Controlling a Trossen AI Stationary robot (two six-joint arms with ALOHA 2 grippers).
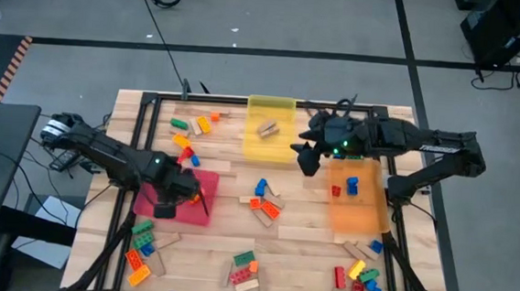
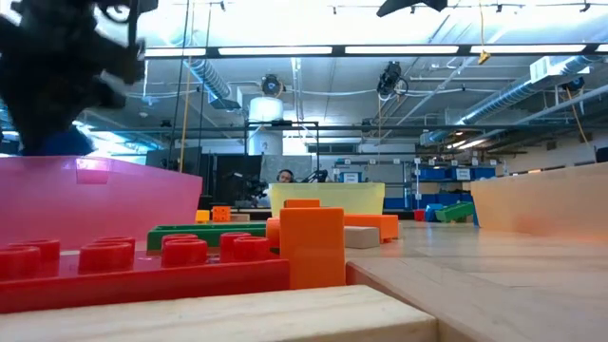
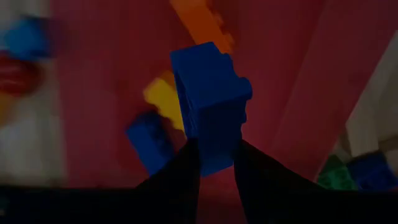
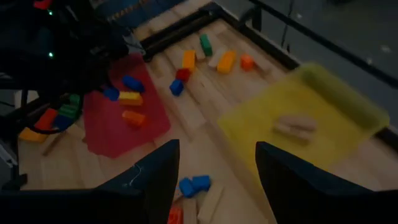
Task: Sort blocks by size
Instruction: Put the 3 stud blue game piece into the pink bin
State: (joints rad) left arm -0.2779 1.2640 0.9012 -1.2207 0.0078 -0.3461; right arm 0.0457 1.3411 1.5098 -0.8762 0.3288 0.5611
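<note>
Red tray [image 4: 118, 124] holds blue, yellow, orange blocks [image 4: 130, 98] (yellow tray [image 1: 270, 128]: wooden ones).

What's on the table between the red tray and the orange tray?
In the high view, a small heap of blocks lies on the wood between the red tray and the orange tray: blue, orange, red and tan wooden ones.

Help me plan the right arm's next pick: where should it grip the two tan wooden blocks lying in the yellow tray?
Take one wooden block at a time, across its narrow width near mid-length, coming straight down. They lie flat and side by side on the yellow tray, long faces touching, so the outer long side and the tops are likely the only free faces.
</note>
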